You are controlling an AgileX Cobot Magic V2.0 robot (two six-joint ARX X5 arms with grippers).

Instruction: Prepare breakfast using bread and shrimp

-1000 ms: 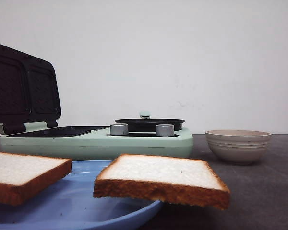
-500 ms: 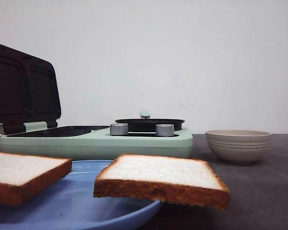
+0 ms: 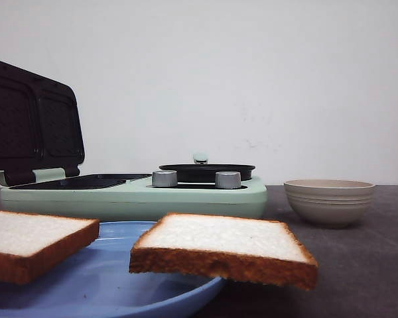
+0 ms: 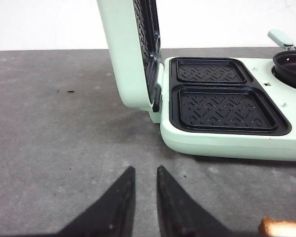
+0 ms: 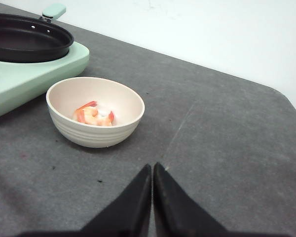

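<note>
Two slices of white bread lie on a blue plate (image 3: 106, 281) close to the front camera: one at the left (image 3: 26, 235), one at the right (image 3: 222, 238) overhanging the rim. A corner of bread (image 4: 283, 228) shows in the left wrist view. Pink shrimp (image 5: 93, 115) lie in the beige bowl (image 5: 96, 111), which also shows in the front view (image 3: 328, 199). My left gripper (image 4: 145, 170) is slightly open and empty above the grey table, near the mint sandwich maker (image 4: 227, 143). My right gripper (image 5: 152, 167) is shut and empty, a short way from the bowl.
The sandwich maker's lid (image 3: 30, 119) stands open over two black grill plates (image 4: 222, 106). A black pan (image 5: 27, 37) sits on its right side, with two silver knobs (image 3: 164, 178) in front. The table's right edge curves away in the right wrist view.
</note>
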